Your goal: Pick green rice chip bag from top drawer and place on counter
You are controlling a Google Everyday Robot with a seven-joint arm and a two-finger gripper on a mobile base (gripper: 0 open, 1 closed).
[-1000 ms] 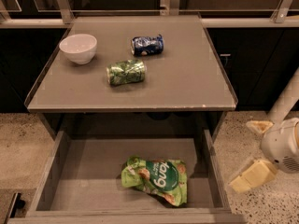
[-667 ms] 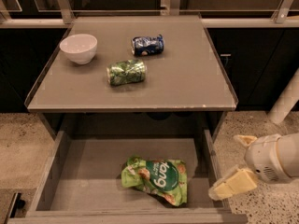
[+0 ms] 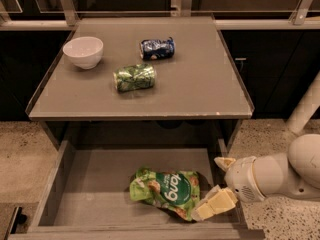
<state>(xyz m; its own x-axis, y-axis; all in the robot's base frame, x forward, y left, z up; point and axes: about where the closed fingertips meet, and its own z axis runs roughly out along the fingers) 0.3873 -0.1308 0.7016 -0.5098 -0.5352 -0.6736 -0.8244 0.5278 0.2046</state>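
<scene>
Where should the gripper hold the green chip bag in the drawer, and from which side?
Probably the crumpled right end of the green rice chip bag, from the right and above: the bag lies flat on the top drawer floor, and the gripper hangs open beside that end.

I saw the crumpled green bag (image 3: 167, 194) lying flat toward 5 o'clock in the open drawer (image 3: 100, 184), below the counter (image 3: 200, 84). My gripper (image 3: 220, 185), fingers spread, sat at the bag's 3 o'clock.
</scene>
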